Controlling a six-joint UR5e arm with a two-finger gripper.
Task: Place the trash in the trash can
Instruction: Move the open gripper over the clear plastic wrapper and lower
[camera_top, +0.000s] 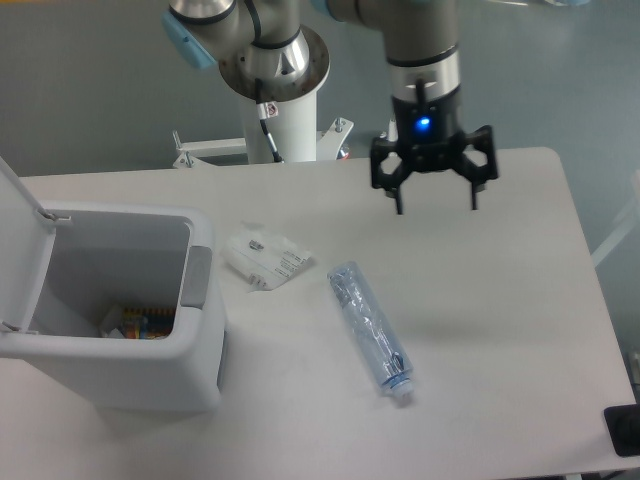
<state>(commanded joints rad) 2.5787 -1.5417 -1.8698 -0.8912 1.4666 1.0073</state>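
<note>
Claw (436, 208): fingers spread wide, nothing between them; hangs over the far side of the counter (500, 300), blue light lit on its body.
Bottle (371, 331): crushed, clear bluish plastic, lying flat near mid-counter, cap end toward the near edge; apart from the claw, below and a little left of it in view.
Packet (265, 257): flat clear plastic with white printed label, lying just right of the trash can, apart from the bottle.
Trash can (120, 385): white, boxy, lid flipped up at left, mouth open; colourful scraps already at the bottom.
Risk, bottle: likely slick and springy; a grip across the crumpled middle could squirt it sideways or let it roll.
Risk, packet: lies very flat, so fingertips may scrape the counter or slide over it without catching an edge.
Risk, drop: bottle is long; released off-centre it could catch the rim or fall outside.
</note>
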